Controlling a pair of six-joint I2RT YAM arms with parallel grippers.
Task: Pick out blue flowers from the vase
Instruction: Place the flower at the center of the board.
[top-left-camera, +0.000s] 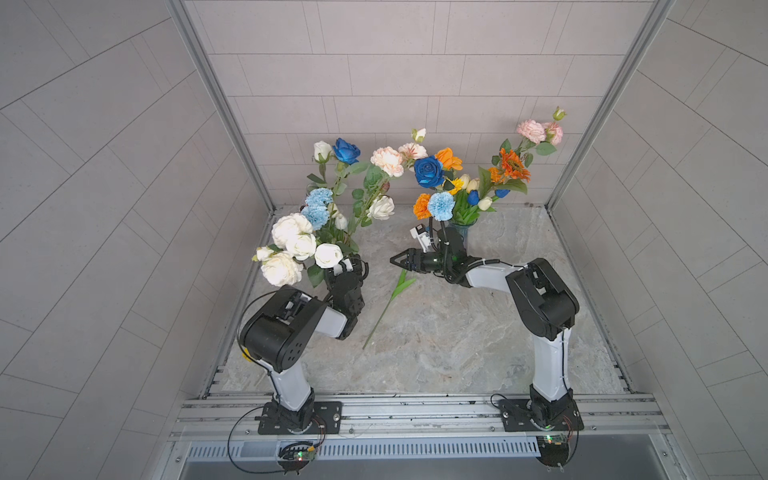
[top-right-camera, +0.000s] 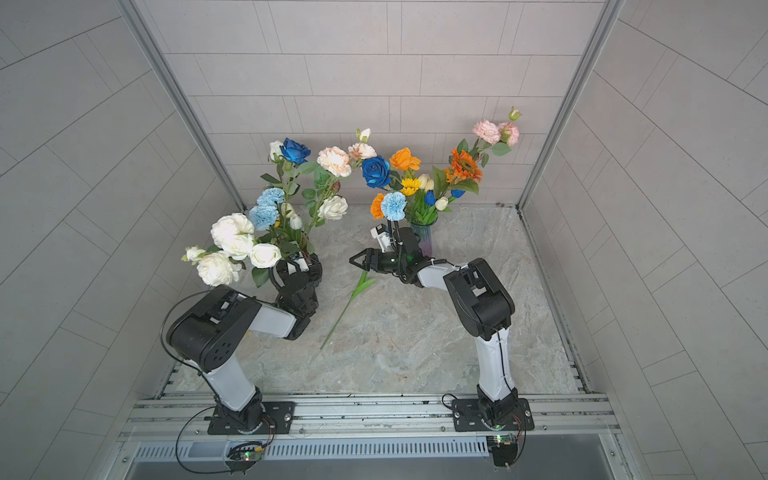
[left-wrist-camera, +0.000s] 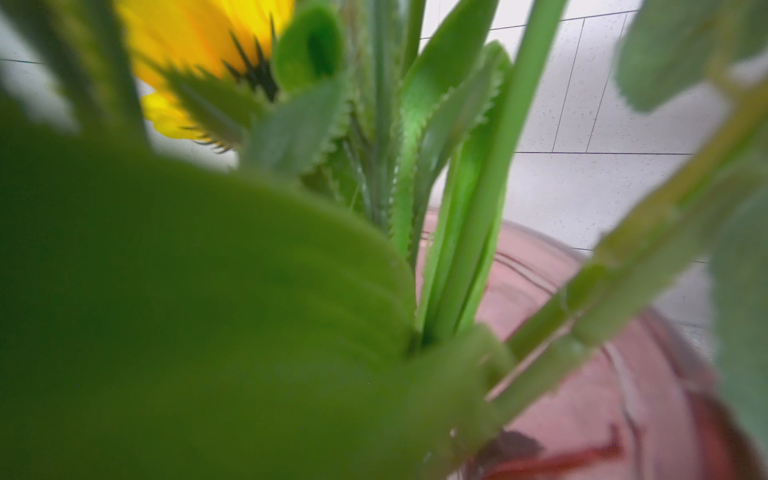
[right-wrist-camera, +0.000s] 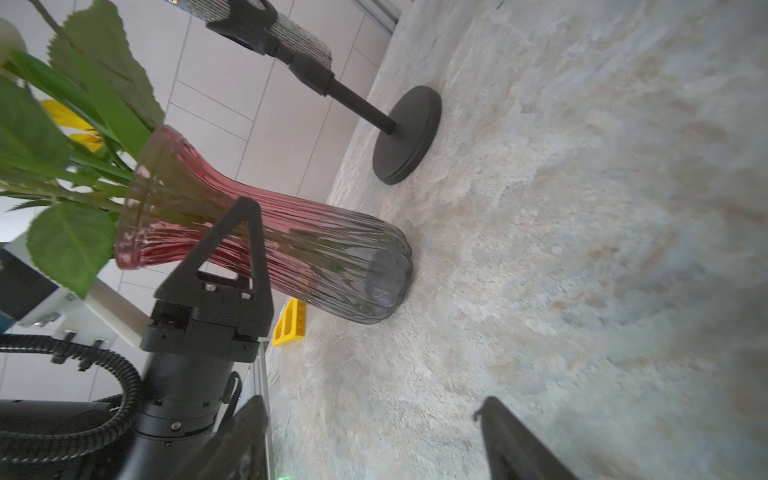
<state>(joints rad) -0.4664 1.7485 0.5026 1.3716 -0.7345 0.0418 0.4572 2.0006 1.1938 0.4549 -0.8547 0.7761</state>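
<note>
Right claw (top-left-camera: 394, 260): jaws wide apart, empty, over top end of loose green stem (top-left-camera: 384, 309) lying flat on table (top-left-camera: 457, 340); bloom hidden. Left claw (right-wrist-camera: 243, 224): one finger across pink vase (right-wrist-camera: 316, 249), grip unclear. Blue flowers (top-left-camera: 428, 171): roses, carnations, tulip buds standing in pink vase bunch and bluish vase (top-left-camera: 460, 232) bunch.

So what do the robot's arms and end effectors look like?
The left arm and right arm match: smooth white shells between chunky black joints, each on a black base plate, trailing black cables. The right end effector has two black, pointed, triangle-shaped fingers, and a small white camera block sits by the wrist.
</note>
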